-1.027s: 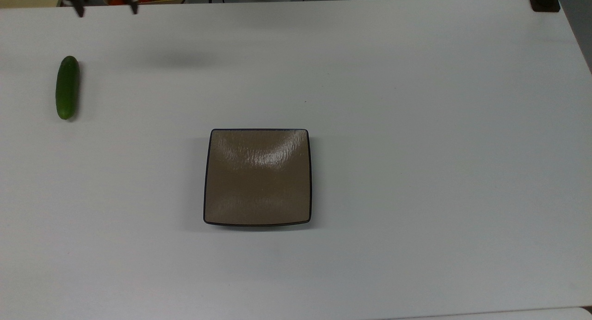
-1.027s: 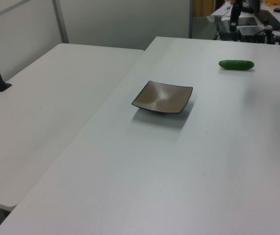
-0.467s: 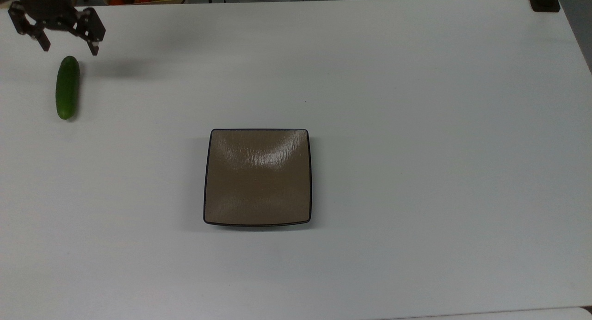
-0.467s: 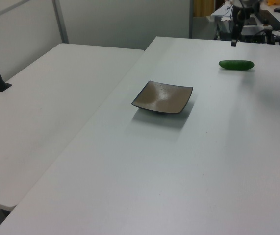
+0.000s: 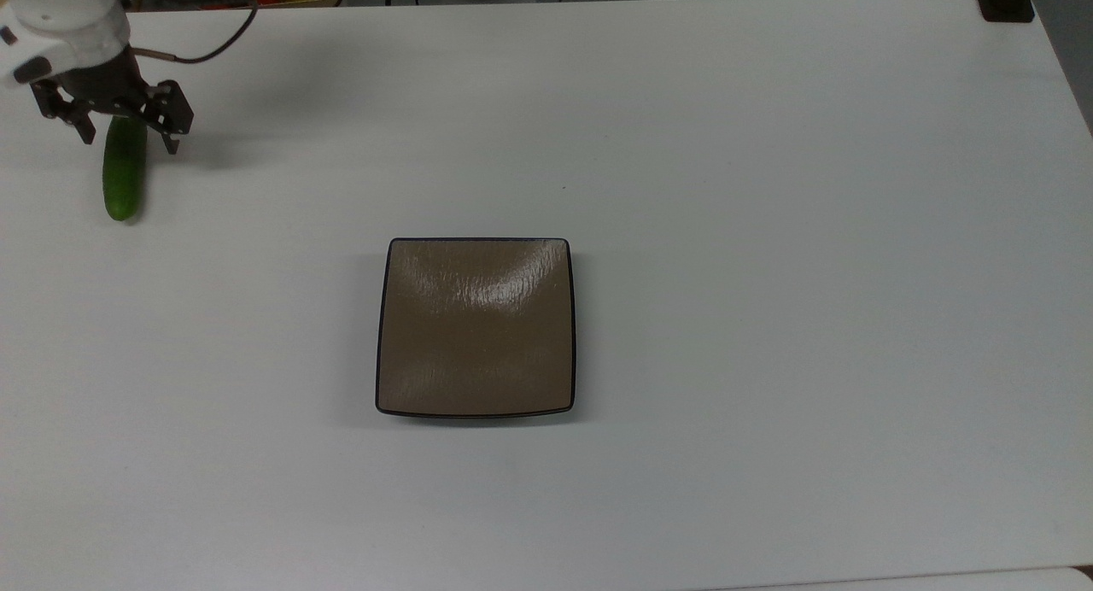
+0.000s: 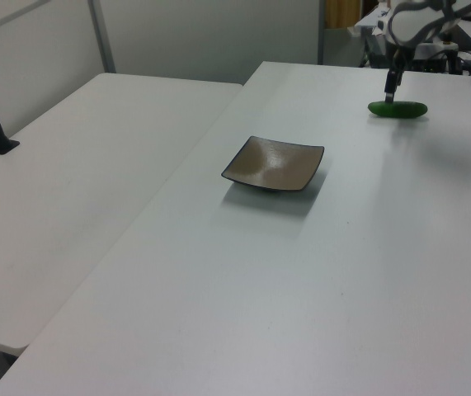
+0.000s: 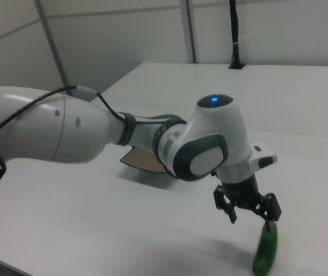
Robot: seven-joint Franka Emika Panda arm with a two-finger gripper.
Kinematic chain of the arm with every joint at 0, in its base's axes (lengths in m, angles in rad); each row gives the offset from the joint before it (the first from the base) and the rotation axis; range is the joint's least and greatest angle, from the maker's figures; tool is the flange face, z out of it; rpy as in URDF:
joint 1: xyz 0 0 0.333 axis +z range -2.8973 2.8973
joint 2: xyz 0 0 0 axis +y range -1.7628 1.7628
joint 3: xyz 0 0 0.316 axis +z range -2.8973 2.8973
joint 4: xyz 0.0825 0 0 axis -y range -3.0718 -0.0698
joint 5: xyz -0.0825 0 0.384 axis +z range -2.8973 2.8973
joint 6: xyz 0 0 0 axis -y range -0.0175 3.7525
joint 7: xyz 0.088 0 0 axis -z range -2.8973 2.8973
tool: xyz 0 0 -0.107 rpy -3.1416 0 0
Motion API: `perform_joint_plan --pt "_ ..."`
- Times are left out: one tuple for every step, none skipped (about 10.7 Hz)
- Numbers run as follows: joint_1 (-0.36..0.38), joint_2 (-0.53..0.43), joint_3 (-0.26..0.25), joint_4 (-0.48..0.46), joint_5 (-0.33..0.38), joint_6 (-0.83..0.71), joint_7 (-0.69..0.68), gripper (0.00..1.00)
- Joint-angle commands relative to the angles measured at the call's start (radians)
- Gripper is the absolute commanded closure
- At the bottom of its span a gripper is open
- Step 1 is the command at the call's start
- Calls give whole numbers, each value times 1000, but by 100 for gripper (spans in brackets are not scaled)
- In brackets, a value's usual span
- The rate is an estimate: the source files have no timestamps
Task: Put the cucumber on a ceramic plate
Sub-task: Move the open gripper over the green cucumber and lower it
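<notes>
Top view: the gripper hangs over the cucumber, fingers spread astride its far end, well apart from the ceramic plate. The reach is underway; next, descend and pinch.

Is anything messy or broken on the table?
Nothing stands out. The cucumber lies whole on the white table, away from the empty ceramic plate, which sits flat and unchipped. The hand is open over the cucumber's far end.
</notes>
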Motion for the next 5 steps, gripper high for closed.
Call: perform_joint_plan --pt "-18 30 -4 -30 -45 77 -12 0" --pt "-21 41 -4 -30 -60 88 -12 0" --pt "-22 50 -4 -30 -71 103 -12 0" --pt "-29 62 -4 -30 -77 119 -12 0" --pt "-32 68 -4 -30 -89 129 -12 0"
